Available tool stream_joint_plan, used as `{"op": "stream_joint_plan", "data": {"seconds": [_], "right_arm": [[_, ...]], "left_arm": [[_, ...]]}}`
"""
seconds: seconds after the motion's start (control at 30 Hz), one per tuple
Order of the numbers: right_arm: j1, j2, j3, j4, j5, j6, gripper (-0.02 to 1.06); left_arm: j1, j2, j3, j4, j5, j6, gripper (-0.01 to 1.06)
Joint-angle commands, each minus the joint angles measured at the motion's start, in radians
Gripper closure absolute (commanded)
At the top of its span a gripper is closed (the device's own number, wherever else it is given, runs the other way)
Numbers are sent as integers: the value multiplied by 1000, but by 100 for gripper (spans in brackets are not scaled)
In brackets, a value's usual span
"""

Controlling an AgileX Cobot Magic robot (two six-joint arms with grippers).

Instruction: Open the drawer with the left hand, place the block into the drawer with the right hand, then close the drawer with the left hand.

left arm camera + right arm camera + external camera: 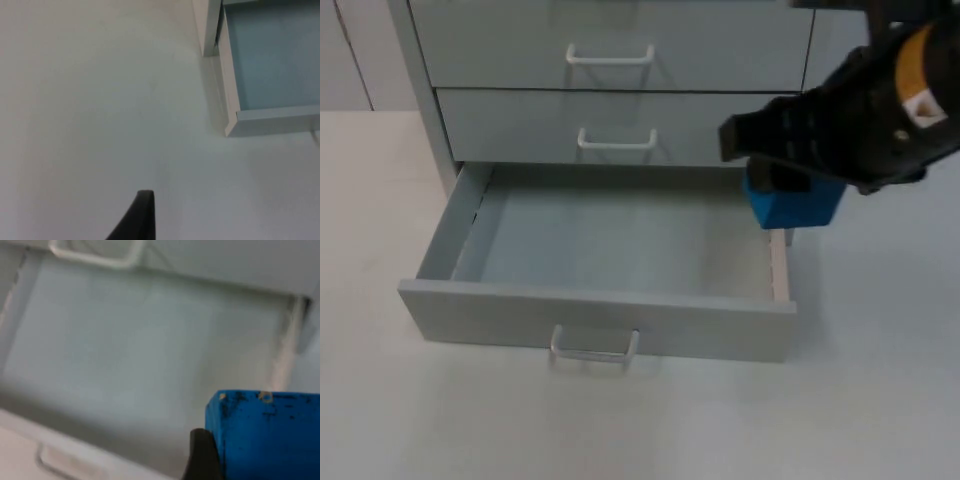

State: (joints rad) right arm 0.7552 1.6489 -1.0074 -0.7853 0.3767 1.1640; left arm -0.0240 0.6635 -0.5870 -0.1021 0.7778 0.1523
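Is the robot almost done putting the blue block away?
About halfway. The bottom drawer is already pulled open with nothing inside it. Right now the right tool holds the blue block above the drawer's right rear corner, not yet let go. The left tool waits over the white table beside the drawer. Left to do: drop the block in, then push the drawer shut.

Soft, even light, no glare; faint shadow inside drawer [620,245]; right wrist view blurred, drawer smeared.
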Motion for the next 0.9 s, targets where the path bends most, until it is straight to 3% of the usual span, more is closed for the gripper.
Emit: {"op": "stream_joint_plan", "data": {"seconds": [0.0, 0.2, 0.5, 0.7, 0.77, 0.83, 0.87], "right_arm": [[34, 69, -64, -138, 21, 137, 105], [72, 256, -233, -267, 55, 271, 105], [76, 535, -452, -314, 51, 331, 105], [76, 634, -516, -316, 62, 350, 104], [76, 654, -518, -316, 60, 357, 98], [76, 662, -518, -327, 60, 357, 86], [76, 662, -518, -327, 60, 357, 86]], "left_arm": [[3, -7, 6, -2, 1, 1, 0], [3, -7, 6, -2, 1, 1, 0], [3, -7, 6, -2, 1, 1, 0], [3, -7, 6, -4, -3, 1, 0], [3, -7, 6, -4, -3, 1, 0], [3, -7, 6, -4, -1, 1, 0], [3, -7, 6, -4, -1, 1, 0]]}}
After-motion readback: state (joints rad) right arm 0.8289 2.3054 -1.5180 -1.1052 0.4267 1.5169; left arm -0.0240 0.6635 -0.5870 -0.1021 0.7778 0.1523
